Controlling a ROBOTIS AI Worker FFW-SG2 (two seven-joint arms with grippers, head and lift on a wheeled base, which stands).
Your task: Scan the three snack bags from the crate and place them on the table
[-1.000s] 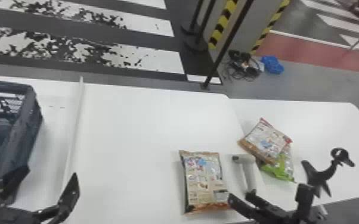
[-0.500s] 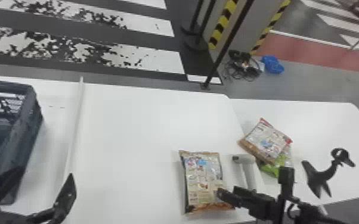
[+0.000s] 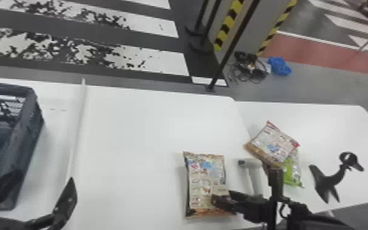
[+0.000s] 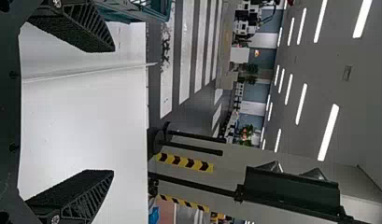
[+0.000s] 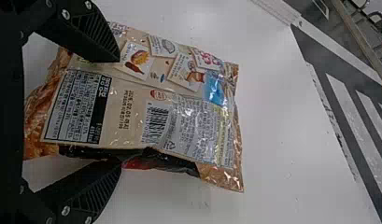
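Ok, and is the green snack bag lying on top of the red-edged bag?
No, the red-edged bag lies over part of the green snack bag, which sticks out from under it.

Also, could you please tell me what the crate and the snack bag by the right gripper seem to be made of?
The crate looks like rigid, dark blue-grey plastic, fairly matt, judging by its lattice wall and thick rim. The snack bag seems to be thin, glossy printed film, given its crinkles and glints; whether there is foil inside, I can't tell.
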